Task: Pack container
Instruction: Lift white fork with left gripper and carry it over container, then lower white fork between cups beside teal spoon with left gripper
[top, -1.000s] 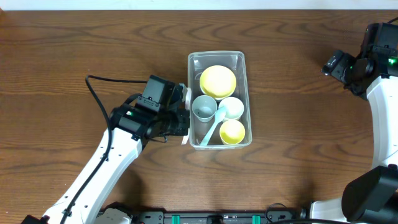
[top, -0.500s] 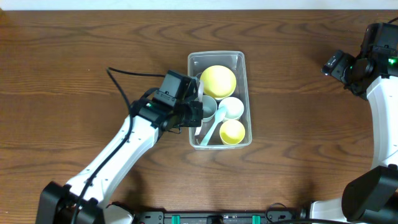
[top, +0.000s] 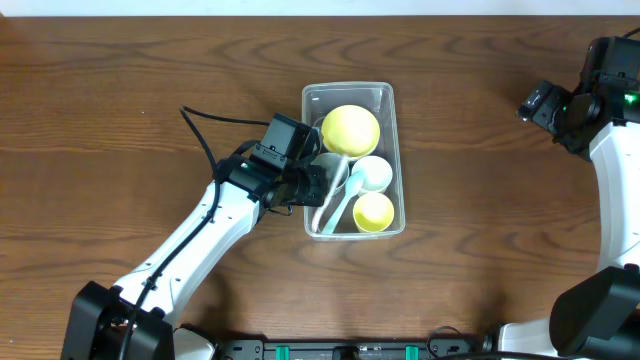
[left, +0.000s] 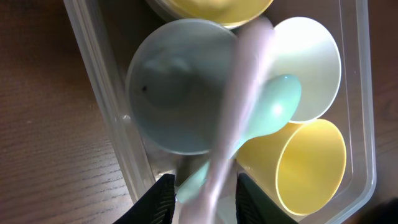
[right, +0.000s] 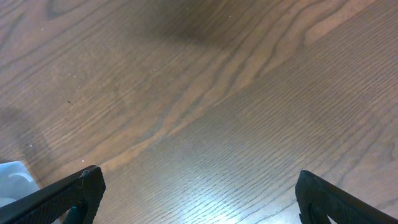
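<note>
Spoon of pale plastic (left: 238, 106), blurred, is seen between parted left jaws over the clear rectangular plastic container (top: 312, 103); right jaws are spread wide.

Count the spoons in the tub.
2, both in the container. A teal spoon rests against the white cup; a blurred pale spoon crosses the blue cup. Others may be hidden.
</note>
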